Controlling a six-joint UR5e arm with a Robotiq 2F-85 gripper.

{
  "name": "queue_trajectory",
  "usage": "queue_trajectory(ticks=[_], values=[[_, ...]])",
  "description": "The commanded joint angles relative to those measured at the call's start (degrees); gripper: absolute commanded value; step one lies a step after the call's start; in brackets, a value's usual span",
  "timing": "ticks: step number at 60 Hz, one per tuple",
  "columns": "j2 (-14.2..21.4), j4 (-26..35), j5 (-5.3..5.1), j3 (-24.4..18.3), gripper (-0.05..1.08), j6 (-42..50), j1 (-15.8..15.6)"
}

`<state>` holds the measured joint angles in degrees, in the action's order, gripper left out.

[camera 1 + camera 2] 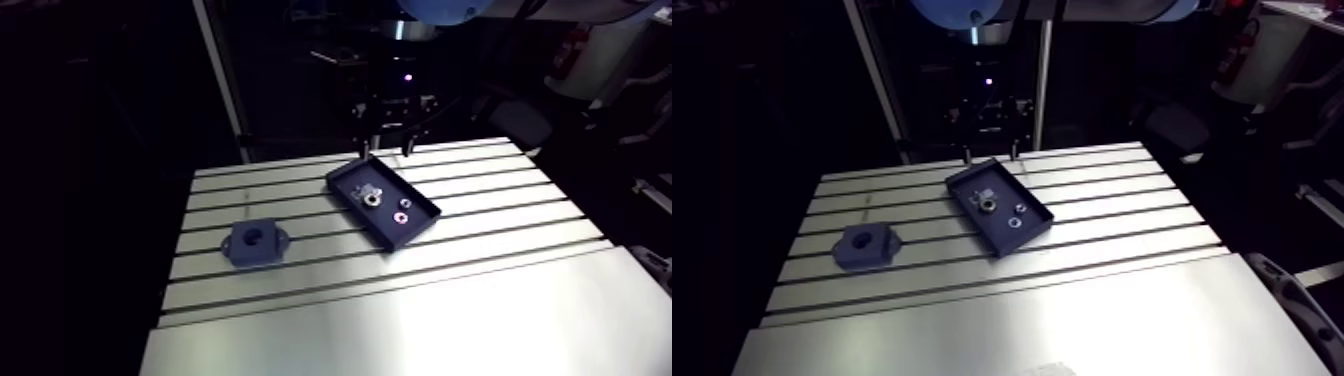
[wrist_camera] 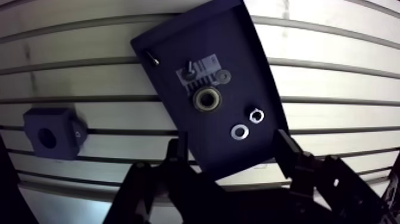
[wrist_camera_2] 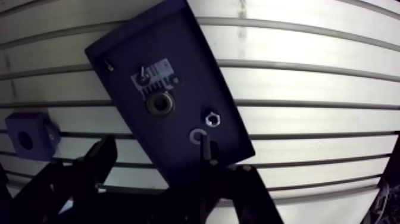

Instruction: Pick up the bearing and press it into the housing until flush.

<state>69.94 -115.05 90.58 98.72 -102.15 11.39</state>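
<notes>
Seen from the wrist: gripper (image 2: 230,143) spread wide, clamping nothing, poised over one end of the dark tray (image 2: 172,47). Ahead of its fingers, mid-tray, the bearing (image 2: 207,98), lying loose. In the arm view, housing (image 1: 256,243) at lower left on the table (image 1: 450,300), well apart from the tray.

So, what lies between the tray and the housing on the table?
Nothing: only bare slotted table lies between the tray and the housing, as the arm view shows.
</notes>
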Motion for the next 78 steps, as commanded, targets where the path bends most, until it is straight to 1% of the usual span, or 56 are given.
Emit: queue_trajectory(ticks=[1, 3, 11, 14, 25, 26, 28, 37, 50, 78], values=[[-2.59, -1.67, -0.01, -0.04, 0.28, 0.22, -0.11], [-2.95, -1.93, -0.01, -0.06, 0.30, 0.23, -0.20], [-3.94, -2.99, -0.08, -0.15, 0.31, 0.24, -0.22], [-4.47, -3.36, -0.09, -0.15, 0.34, 0.24, -0.31], [-5.27, -3.56, -0.09, 0.03, 0.35, 0.32, -0.40], [-5.37, -3.56, -0.02, 0.03, 0.38, 0.32, -0.47], [-5.46, -3.56, -0.01, 0.18, 0.39, 0.32, -0.48], [-6.32, -4.47, 0.08, 0.47, 0.41, 0.98, -0.56], [-6.36, -5.70, 0.17, 1.57, 0.44, 1.20, -0.92], [-6.36, -7.84, 0.17, 3.19, 0.46, 0.60, -1.17]])
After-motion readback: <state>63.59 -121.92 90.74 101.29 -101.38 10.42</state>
